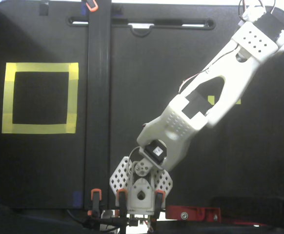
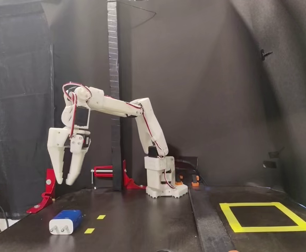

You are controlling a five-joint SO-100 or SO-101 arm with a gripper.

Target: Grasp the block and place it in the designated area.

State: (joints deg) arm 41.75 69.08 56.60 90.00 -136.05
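The block (image 2: 66, 221), dark blue with a white end, lies on the black floor at the front left of a fixed view. My gripper (image 2: 63, 182) hangs well above it with its tips down, slightly behind it. The fingers stand apart with nothing between them. Seen from above, the white arm (image 1: 215, 97) reaches to the top right and covers both the block and the fingers. The designated area (image 1: 39, 67) is a yellow tape square at the left in that view. From the side, the designated area (image 2: 258, 229) lies at the front right, far from the block.
A tall black post (image 2: 112, 79) stands behind the arm, and a raised black strip (image 1: 98, 97) crosses the floor between the arm and the square. Red clamps (image 2: 108, 172) sit near the base. Small yellow markers (image 2: 89, 230) lie beside the block.
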